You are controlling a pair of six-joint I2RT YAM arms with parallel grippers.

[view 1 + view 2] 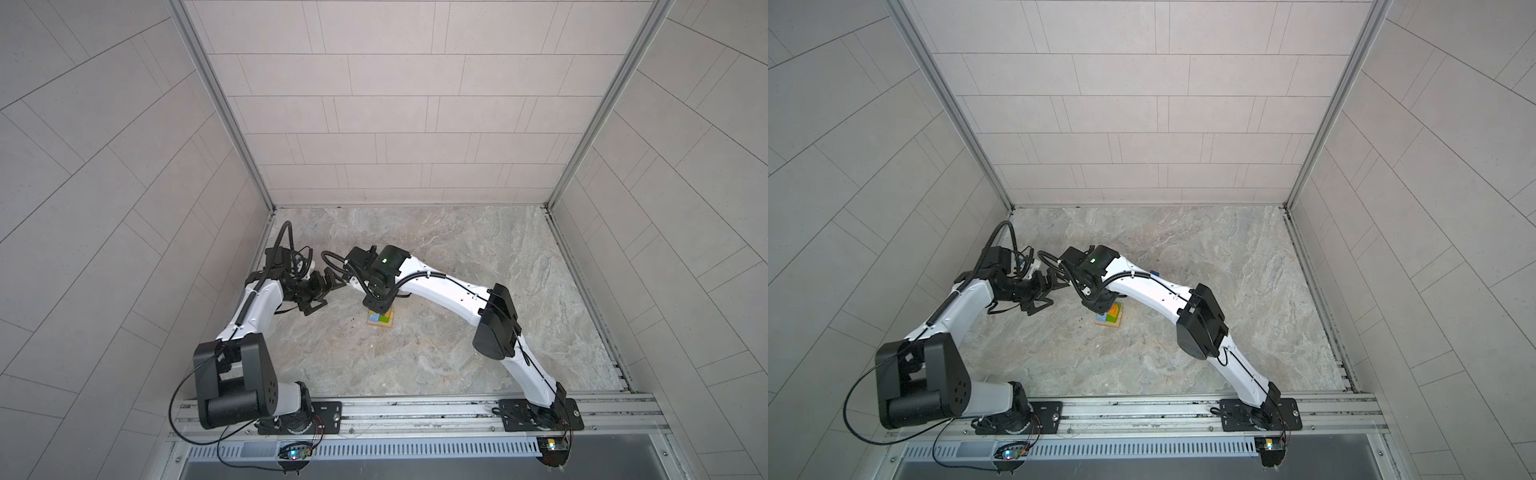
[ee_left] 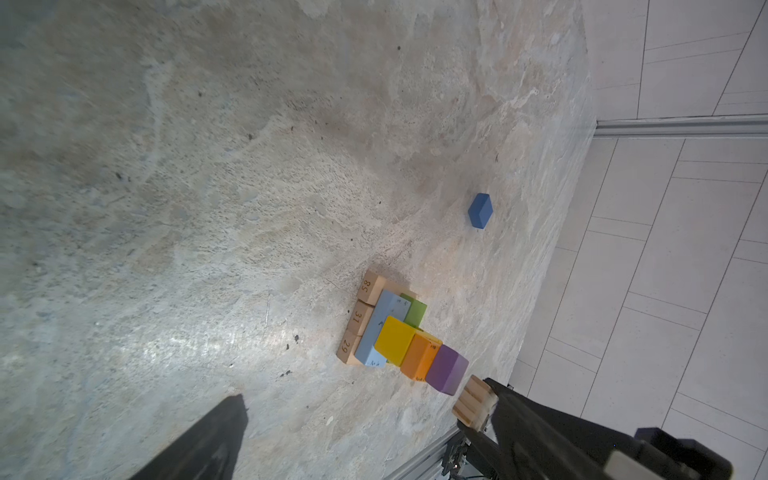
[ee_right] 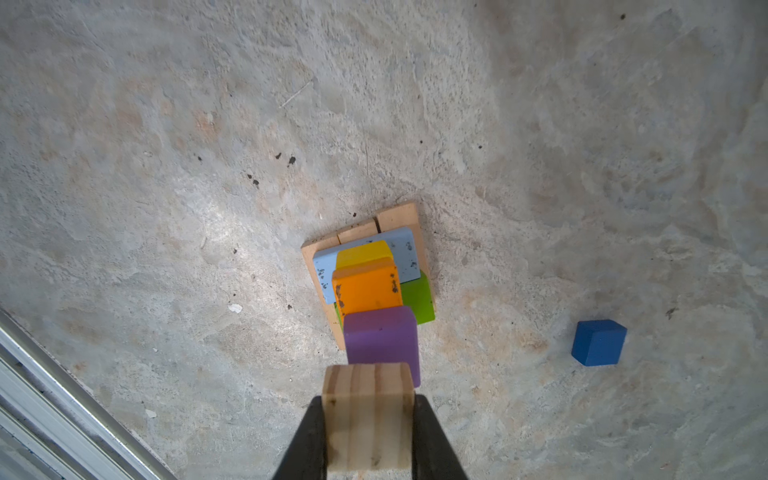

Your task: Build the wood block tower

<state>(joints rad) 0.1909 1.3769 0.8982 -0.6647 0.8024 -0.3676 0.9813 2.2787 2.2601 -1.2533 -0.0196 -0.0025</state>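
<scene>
plain tan block (image 3: 368, 419) clamped between the right jaws | wood block tower (image 3: 368, 286) just past their tips, purple cube (image 3: 380, 340) on top (block and cube very close, can't tell if touching) | dark-blue cube (image 3: 598, 343) alone on the counter (image 3: 166, 166), well off to those jaws' side | left jaws spread wide, holding nothing

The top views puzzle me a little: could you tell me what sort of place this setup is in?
Probably a purpose-built robot test cell: tile-patterned panel walls box in a stone-look tabletop, and the left arm and right arm are bolted to an aluminium rail along its front.
</scene>
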